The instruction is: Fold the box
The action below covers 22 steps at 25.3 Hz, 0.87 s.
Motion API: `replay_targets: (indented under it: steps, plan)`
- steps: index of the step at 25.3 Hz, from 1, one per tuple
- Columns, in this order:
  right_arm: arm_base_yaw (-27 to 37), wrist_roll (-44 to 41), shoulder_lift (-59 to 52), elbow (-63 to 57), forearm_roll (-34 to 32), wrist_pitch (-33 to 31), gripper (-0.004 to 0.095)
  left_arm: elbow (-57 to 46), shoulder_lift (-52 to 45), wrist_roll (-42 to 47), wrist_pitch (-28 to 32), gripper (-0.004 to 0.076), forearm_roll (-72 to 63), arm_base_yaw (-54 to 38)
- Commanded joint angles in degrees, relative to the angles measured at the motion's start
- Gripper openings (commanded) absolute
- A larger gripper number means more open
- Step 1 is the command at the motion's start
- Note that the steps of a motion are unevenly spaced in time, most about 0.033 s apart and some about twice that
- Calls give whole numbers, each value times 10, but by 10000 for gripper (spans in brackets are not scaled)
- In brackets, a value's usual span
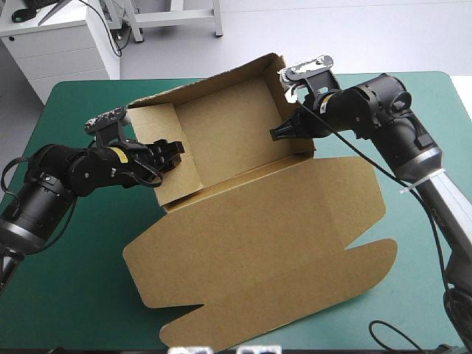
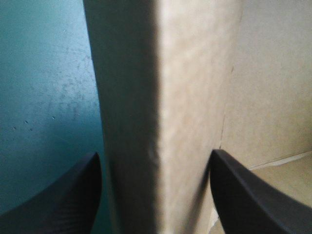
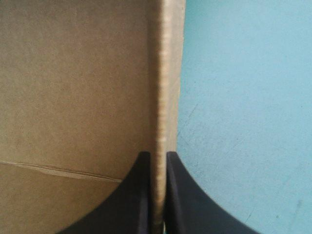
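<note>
1. High view: the brown box (image 1: 221,140) sits mid-table on the teal-green cover (image 1: 66,280). It is half built, w/ far and side walls raised and the lid sheet lying flat toward the near edge. The L gripper (image 1: 173,153) is at the box's left wall and the R gripper (image 1: 280,133) at its right wall, w/ the tray btwn them.
2. L wrist view: the L gripper (image 2: 155,153) has its black fingers (image 2: 63,204) standing apart, w/ the thick left wall of the box (image 2: 185,73) btwn them. Cover (image 2: 44,97) lies outside one finger and the tray inside of the other. Can't tell if the fingers touch the board.
3. R wrist view: the R gripper (image 3: 157,153) is all but together, clamped on the thin right wall. The box inside (image 3: 73,87) is to one side of it and cover (image 3: 243,97) to the other.
4. Judgement: the step looks like setting the side walls.
   - R should hold its wall upright w/o tugging.
   - L should close squarely on the thick wall and press it until it seats.
   - Both should move evenly so the tray doesn't skew or slide.
</note>
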<state>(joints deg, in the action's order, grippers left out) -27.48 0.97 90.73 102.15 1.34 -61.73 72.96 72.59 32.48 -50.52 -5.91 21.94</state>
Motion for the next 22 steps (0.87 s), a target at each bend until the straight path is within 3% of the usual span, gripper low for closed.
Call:
replay_targets:
  steps: [1,5,7,8,9,16,22]
  plan:
    - [0,-5,-24,22,11,28,-12,18,-16,8,34,453,-4,5]
    - [0,-2,-24,22,8,24,-12,18,-16,8,40,442,-10,5]
    - [0,-1,-24,22,8,23,-12,18,-16,8,40,300,-20,5]
    - [0,-1,-24,22,8,21,-12,18,-16,-4,41,76,-16,5]
    - [0,-1,-24,22,8,19,-12,18,-16,-14,43,-3,-10,5]
    - [0,-10,-24,22,-1,15,-12,18,-10,-23,20,-8,35,5]
    - [0,-52,-24,22,-77,-20,-12,48,33,-42,-22,-8,49,5]
